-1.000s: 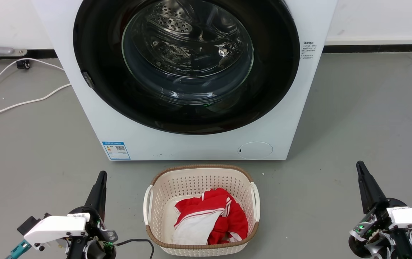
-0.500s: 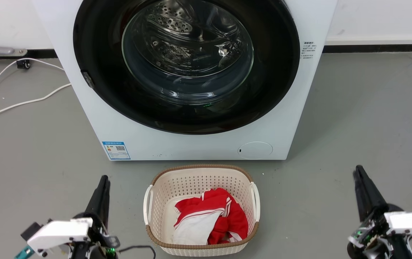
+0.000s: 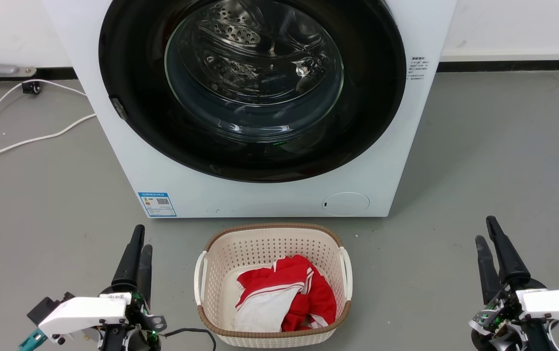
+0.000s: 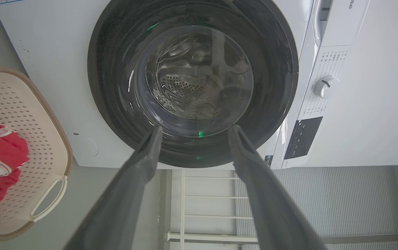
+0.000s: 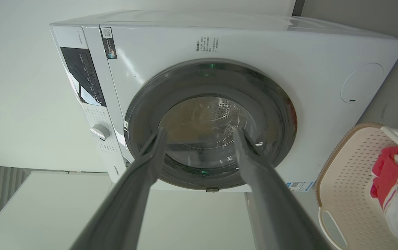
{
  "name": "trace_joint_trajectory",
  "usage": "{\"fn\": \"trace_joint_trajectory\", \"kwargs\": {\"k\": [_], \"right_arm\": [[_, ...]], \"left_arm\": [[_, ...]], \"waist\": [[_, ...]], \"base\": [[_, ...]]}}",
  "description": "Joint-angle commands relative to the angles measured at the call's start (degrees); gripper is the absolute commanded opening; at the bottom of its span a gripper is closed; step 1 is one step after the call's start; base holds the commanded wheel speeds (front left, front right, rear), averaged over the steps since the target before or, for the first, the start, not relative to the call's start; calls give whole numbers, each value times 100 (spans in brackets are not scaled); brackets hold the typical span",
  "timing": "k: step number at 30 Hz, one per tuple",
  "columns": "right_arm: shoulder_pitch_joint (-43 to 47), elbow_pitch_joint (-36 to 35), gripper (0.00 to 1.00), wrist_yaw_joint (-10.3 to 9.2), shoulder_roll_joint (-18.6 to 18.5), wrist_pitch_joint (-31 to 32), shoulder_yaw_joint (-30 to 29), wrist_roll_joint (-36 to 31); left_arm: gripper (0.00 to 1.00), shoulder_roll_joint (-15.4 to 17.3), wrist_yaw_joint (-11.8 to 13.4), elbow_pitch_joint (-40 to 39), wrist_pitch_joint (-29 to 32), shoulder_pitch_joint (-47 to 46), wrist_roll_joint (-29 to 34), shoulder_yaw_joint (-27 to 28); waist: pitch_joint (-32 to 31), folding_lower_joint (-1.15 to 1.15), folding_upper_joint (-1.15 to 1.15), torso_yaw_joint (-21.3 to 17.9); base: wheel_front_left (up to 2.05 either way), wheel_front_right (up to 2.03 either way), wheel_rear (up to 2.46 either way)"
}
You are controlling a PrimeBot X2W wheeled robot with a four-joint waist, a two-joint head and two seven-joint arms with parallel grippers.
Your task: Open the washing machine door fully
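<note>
Camera setup
Head looks down on the washing machine door point(image 3: 252, 87); both wrist views, rolled sideways, face it from low.

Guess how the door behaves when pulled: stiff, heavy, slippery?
Probably rigid and fairly heavy: the door is a thick black ring round a bulging glass bowl. Its glossy face likely lets a grip slip. It sits shut in the washer, so expect latch resistance first.

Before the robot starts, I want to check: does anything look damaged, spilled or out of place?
Nothing serious. The washing machine door sits shut and looks intact; the basket stands upright with the red and white garment inside. Only a white cable lies loose on the floor left of the washing machine.
</note>
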Motion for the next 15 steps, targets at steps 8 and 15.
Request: {"fn": "trace_joint_trajectory", "kwargs": {"k": [8,15], "right_arm": [[-30,-474,100,1,-4,-238,104,-1479],[19,-694,100,1,1,-373,233,-2897]], "left_arm": [[100,20,-11,-478,-255,-90,923,99],[100,20,-12,-727,-393,-77,1715,145]], "waist": [[0,0,0,-8],[-3,0,0,-8]], "base": [[0,0,0],[0,0,0]]}}
